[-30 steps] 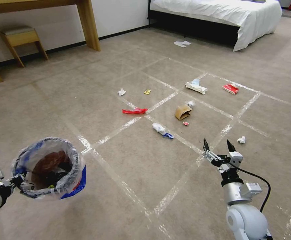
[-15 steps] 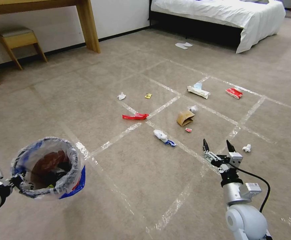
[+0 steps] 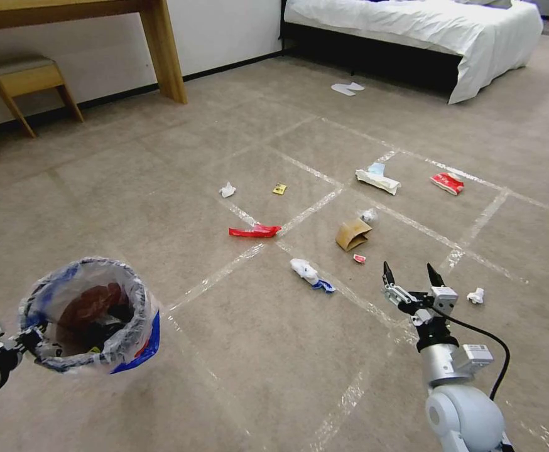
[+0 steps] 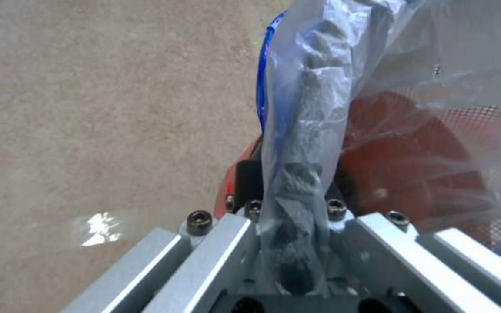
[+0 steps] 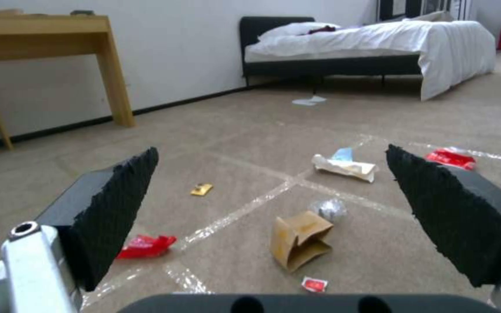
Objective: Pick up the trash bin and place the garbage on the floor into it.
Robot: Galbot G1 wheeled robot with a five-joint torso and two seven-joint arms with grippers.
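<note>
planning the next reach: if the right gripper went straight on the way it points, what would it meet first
Probably the bed, far off: the gripper points level, well above the brown paper bag that lies on the floor between the open fingers of the right gripper, with a small red packet just short of it. Depth is unclear.

The bin (image 3: pixel 89 317) hung at the left gripper (image 4: pixel 297 204), left of the litter. The paper bag (image 3: pixel 352 233) lay ahead of the right gripper (image 3: pixel 413 276), between the wrapper strip (image 3: pixel 254 231) and the packet (image 3: pixel 447 182).
</note>
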